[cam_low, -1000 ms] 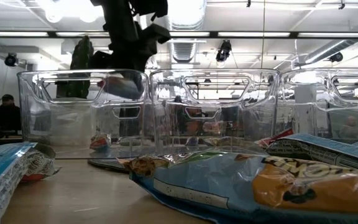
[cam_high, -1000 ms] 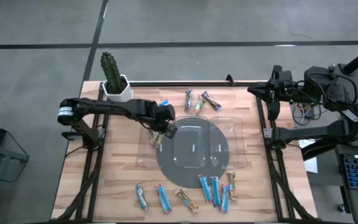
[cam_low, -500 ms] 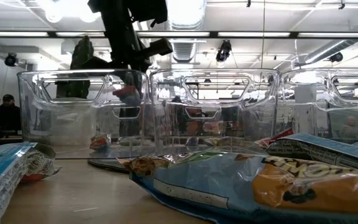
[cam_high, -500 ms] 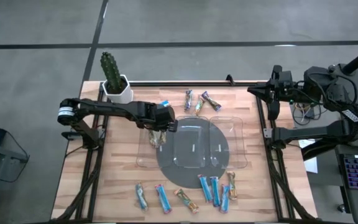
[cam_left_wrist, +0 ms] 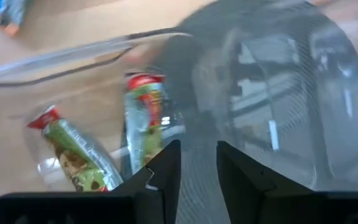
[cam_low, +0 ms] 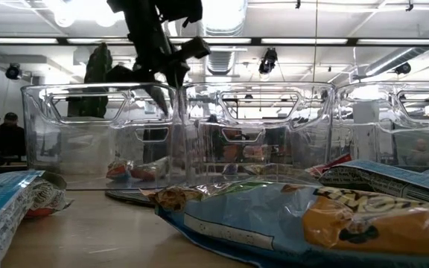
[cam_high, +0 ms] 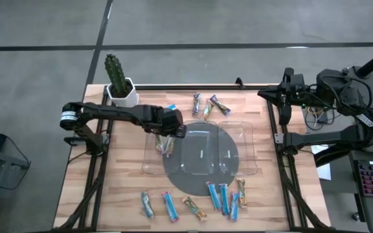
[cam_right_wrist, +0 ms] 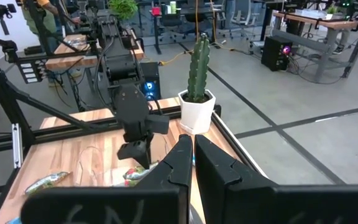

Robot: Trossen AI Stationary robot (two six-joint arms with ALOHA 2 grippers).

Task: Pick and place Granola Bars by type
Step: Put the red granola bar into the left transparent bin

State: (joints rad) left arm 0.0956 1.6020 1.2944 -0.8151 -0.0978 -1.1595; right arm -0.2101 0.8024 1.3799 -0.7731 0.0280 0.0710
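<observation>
My left gripper (cam_high: 168, 134) (cam_low: 167, 83) (cam_left_wrist: 197, 163) hangs open above the left compartment of the clear tray (cam_high: 245, 150). It holds nothing. Two red-and-green granola bars (cam_left_wrist: 145, 119) (cam_left_wrist: 73, 149) lie flat on that compartment's floor, seen low through the clear wall (cam_low: 138, 170). Several more bars, blue and brownish-gold (cam_high: 220, 197), lie along the table's near edge. Three lie near the far edge (cam_high: 207, 105), and a blue one (cam_high: 171, 107) lies beside the left arm. My right gripper (cam_high: 264, 94) (cam_right_wrist: 193, 152) waits shut above the table's far right corner.
A potted cactus (cam_high: 116, 81) stands at the table's far left corner. The tray rests over a dark round mat (cam_high: 199, 169); its middle and right compartments (cam_high: 238, 145) hold no bars. Close to the low camera lie large wrappers (cam_low: 296, 219). Bare wood shows left of the tray.
My left gripper, which held a red-and-green bar over the tray's left compartment, has opened and let go. The bar has fallen and now lies on the compartment floor beside the one that was there. The gripper has turned slightly, staying nearly in place.
</observation>
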